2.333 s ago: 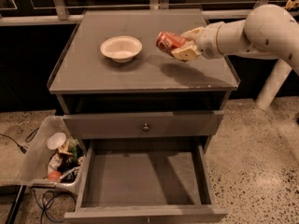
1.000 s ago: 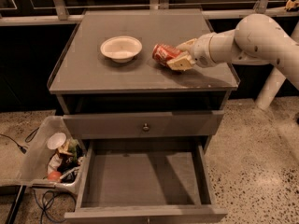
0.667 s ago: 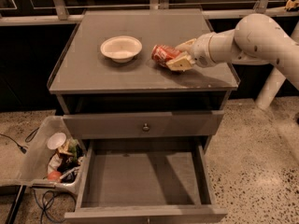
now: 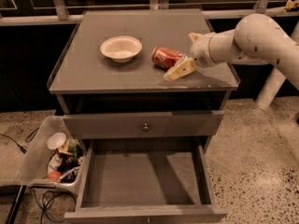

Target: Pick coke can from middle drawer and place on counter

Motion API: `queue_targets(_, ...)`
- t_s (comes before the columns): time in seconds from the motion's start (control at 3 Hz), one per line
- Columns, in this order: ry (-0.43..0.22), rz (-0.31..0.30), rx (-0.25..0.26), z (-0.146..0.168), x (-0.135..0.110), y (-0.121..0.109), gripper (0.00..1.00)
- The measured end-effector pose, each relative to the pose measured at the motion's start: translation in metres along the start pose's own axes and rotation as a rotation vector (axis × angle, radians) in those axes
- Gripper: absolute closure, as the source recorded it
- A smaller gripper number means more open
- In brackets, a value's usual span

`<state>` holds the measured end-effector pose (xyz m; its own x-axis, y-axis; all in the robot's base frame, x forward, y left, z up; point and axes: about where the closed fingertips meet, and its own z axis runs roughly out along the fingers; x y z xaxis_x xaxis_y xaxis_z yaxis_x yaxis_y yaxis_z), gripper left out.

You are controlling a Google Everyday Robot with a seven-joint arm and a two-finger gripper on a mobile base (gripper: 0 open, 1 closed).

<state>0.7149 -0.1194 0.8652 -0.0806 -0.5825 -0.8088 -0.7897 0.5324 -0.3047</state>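
The coke can (image 4: 166, 57) lies on its side on the counter (image 4: 149, 24), right of centre. My gripper (image 4: 180, 55) is just to the right of the can, open, with its front finger (image 4: 179, 69) resting low by the can's near side and the other finger behind; the can looks free of both. The arm comes in from the right. The middle drawer (image 4: 145, 183) is pulled out below, with nothing in it.
A white bowl (image 4: 121, 48) stands on the counter left of the can. The top drawer front with a round knob (image 4: 145, 126) is closed. A plastic bin of rubbish (image 4: 53, 157) sits on the floor at the left. A railing runs behind the counter.
The can came down from the air onto the counter. Since then the fingers have spread and the gripper has stayed nearly in place, leaving the can lying there.
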Motion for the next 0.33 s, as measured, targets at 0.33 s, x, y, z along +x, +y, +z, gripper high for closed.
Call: queue_targets(0.33,0.0,0.0,0.0,0.0,0.0,0.0,0.0)
